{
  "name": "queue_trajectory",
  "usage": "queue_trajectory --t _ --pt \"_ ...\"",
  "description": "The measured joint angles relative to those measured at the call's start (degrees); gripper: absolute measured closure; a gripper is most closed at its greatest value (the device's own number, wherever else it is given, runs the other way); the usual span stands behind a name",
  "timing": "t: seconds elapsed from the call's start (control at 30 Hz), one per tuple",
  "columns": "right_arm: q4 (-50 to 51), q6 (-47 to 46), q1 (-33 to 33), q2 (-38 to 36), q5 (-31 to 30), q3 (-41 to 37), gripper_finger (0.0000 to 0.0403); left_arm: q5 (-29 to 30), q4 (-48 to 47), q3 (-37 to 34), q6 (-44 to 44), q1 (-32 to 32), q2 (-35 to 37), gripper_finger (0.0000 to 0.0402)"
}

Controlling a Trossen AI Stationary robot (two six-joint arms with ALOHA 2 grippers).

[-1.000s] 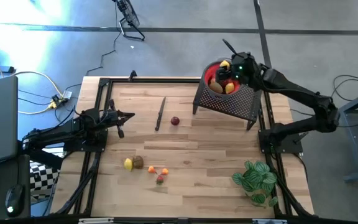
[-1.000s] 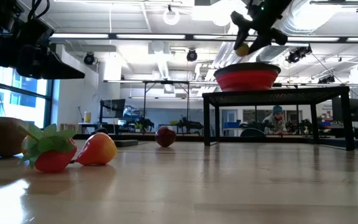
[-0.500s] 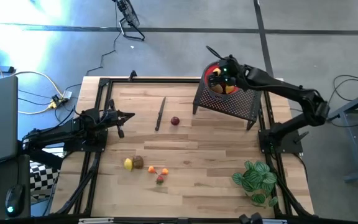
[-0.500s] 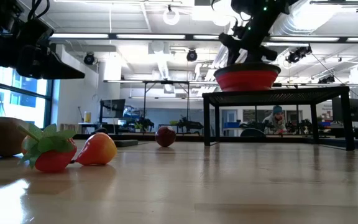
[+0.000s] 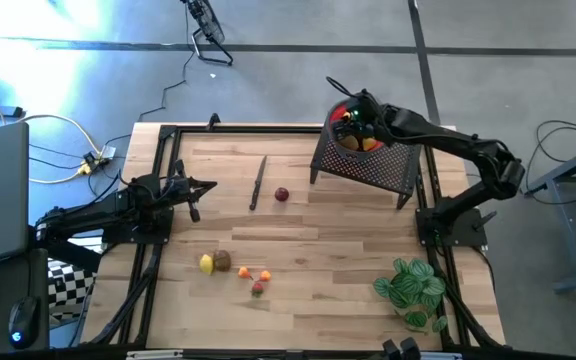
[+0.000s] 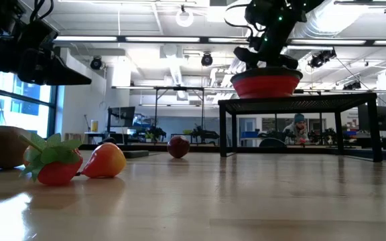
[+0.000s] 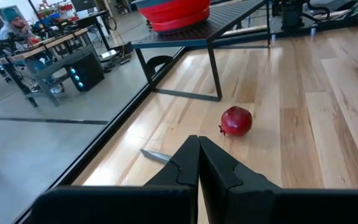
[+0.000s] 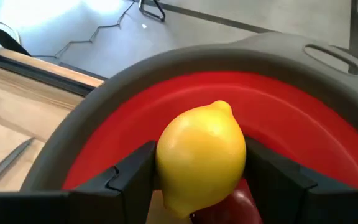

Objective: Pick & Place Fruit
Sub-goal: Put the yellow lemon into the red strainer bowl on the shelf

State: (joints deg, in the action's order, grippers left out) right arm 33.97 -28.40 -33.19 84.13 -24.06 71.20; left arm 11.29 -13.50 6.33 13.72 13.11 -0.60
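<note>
Overhead, a pale wooden desk (image 5: 298, 240) with a black frame carries two dark robot arms. The right gripper (image 8: 197, 171) hangs over a red round bowl with a grey rim (image 8: 328, 124), which sits on a black mesh stand (image 5: 373, 165) at the desk's far right corner. Its two fingers (image 8: 132, 174) are clamped on a smooth yellow lemon (image 8: 201, 155), one on each side of it, with the lemon just above the bowl's red inside. Other yellow and brown fruit pieces (image 5: 356, 141) lie in the bowl beneath the gripper.

The left gripper (image 7: 197, 155) waits near the desk's left edge, its fingers pressed together and holding nothing, pointing across the desk.

Near the middle of the desk, toward the far edge, a small dark red round fruit (image 5: 282, 194) lies alone on the wood. Beside it, on the side toward the left arm, lies a thin dark knife (image 5: 258, 183). Closer to the near edge sits a small cluster: a yellow piece (image 5: 206, 264) touching a brown piece (image 5: 221, 260), then small orange pieces (image 5: 254, 273) and a red piece with green leaves (image 5: 257, 289).

A green leafy plant (image 5: 411, 288) stands at the near right corner.
</note>
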Motion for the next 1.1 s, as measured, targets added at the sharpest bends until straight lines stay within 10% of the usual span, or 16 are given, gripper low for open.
queue_trajectory --t 1.1 --pt "-0.38 1.89 0.59 3.8 -0.18 0.0 0.0129 -0.04 -0.17 0.04 -0.16 0.01 0.0 0.0402"
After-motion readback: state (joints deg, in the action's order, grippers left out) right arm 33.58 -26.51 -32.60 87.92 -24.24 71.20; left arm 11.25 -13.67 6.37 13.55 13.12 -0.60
